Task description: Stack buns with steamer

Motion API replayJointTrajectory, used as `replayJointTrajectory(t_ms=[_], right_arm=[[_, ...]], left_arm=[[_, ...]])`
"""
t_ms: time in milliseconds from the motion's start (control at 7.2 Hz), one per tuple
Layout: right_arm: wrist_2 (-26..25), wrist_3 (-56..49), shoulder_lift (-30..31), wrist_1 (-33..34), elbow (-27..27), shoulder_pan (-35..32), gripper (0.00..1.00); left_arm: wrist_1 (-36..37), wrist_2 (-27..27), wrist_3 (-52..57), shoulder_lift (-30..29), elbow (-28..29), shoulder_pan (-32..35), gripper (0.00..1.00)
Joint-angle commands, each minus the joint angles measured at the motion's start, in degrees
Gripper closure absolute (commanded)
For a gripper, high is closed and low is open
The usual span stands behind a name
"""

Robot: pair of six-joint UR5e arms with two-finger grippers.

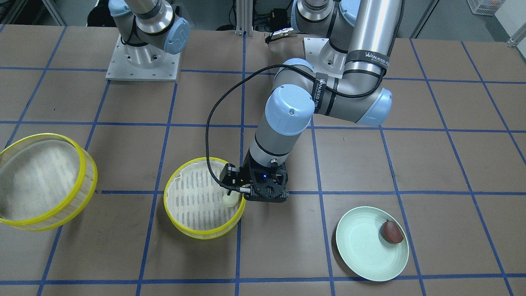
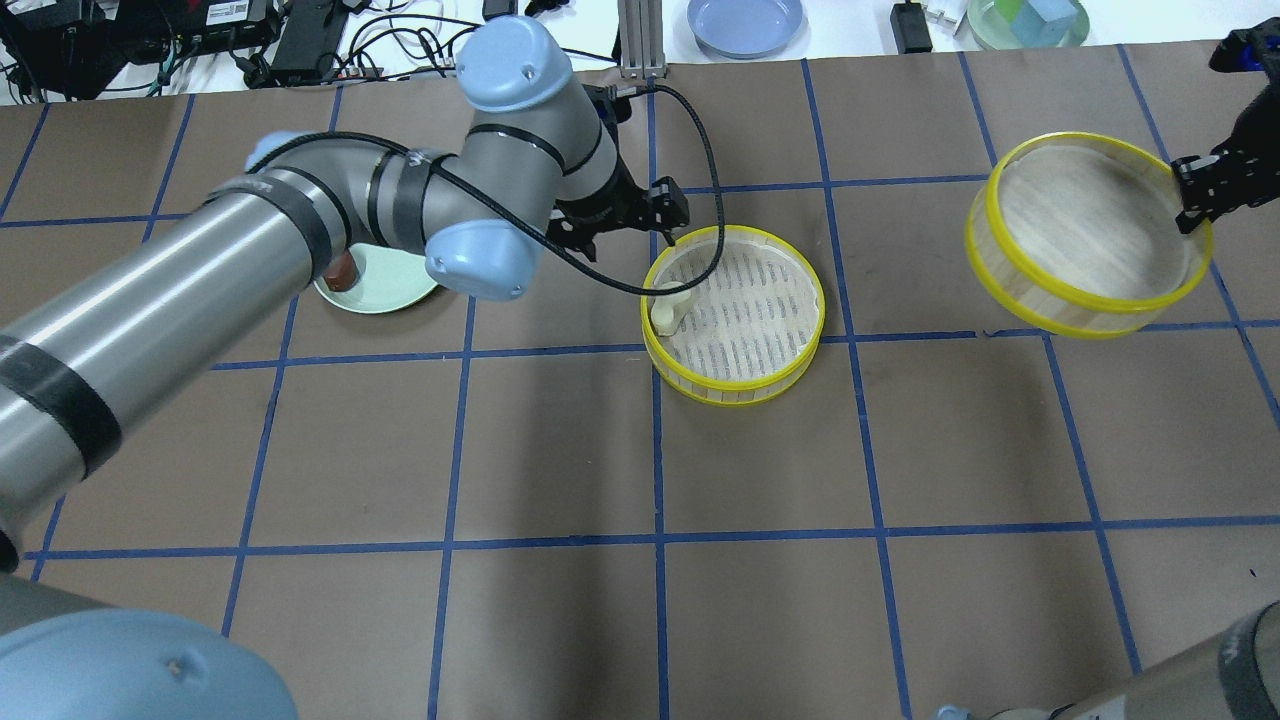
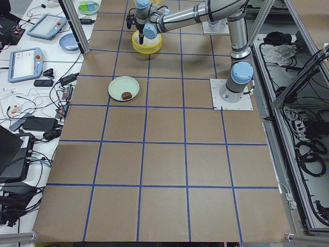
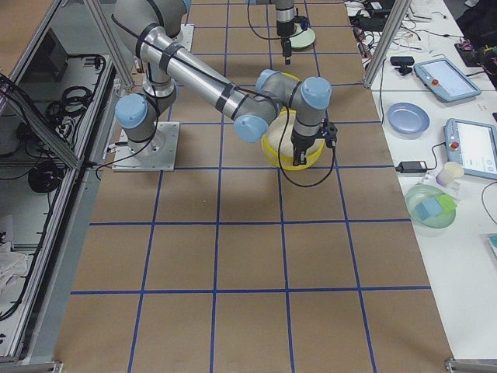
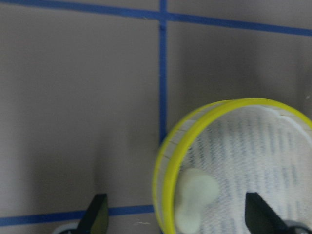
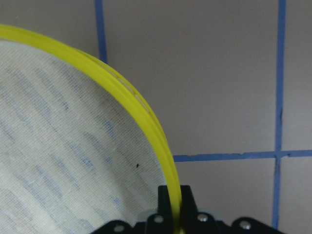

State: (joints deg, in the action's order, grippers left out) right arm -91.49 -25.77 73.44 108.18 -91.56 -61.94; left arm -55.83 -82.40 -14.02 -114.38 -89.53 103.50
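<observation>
The cream-white bun (image 1: 231,200) lies inside the yellow-rimmed steamer (image 1: 193,232) on its cloth, close to the rim; it also shows in the overhead view (image 2: 668,308). My left gripper (image 1: 237,192) hovers just above it, open, with its fingers (image 5: 97,214) wide on either side of the bun (image 5: 195,197) and not touching it. The dark reddish-brown bun (image 1: 392,231) sits on the pale green plate (image 1: 365,255). My right gripper (image 2: 1195,190) is shut on the rim of a second steamer tier (image 2: 1085,235), held tilted above the table, as the right wrist view (image 6: 174,202) shows.
The plate (image 2: 395,285) is partly hidden by my left arm in the overhead view. A blue plate (image 2: 745,22) and a clear bowl (image 2: 1028,20) stand beyond the far table edge. The right arm's base (image 1: 141,57) is bolted at the robot side.
</observation>
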Motion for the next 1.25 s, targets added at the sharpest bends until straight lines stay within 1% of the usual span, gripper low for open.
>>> replayJointTrajectory(t_ms=[0, 139, 278, 417, 556, 694, 833, 972, 1111], right_arm=[[-0.18, 12.53, 5.12, 0.10, -5.55, -9.11, 1.00], [-0.79, 20.94, 5.22, 0.01, -5.74, -15.69, 1.00], [-0.79, 30.08, 4.70, 0.62, -5.74, -23.41, 1.00], [-2.10, 35.91, 3.56, 1.23, -6.09, -28.36, 1.00], [-3.42, 39.62, 1.99, 3.33, -6.27, -31.46, 1.00], [-3.43, 42.97, 1.01, 6.22, -7.05, -33.31, 1.00], [-3.43, 43.26, 0.83, 6.77, -7.41, -33.42, 1.00], [-3.17, 43.35, 0.74, 7.04, -7.41, -33.42, 1.00], [-2.99, 43.09, 0.39, 7.13, -7.41, -33.33, 1.00]], left_arm=[[-8.14, -6.45, 16.93, 3.71, 2.87, -9.84, 0.00], [-8.33, -6.46, 25.62, 4.51, 2.70, -15.03, 0.00], [-8.33, -6.46, 31.28, 4.60, 2.35, -19.09, 0.00], [-8.25, -6.64, 36.29, 4.34, 1.82, -22.00, 0.00], [-7.64, -8.03, 41.21, 3.12, 0.86, -24.20, 0.00], [-7.46, -8.30, 41.96, 2.50, -1.06, -25.97, 0.00], [-5.02, -8.05, 42.40, 2.14, -4.13, -27.55, 0.00], [-2.38, -7.78, 42.32, 1.18, -5.81, -27.56, 0.00], [-1.83, -8.13, 42.23, -0.13, -6.09, -27.65, 0.00]])
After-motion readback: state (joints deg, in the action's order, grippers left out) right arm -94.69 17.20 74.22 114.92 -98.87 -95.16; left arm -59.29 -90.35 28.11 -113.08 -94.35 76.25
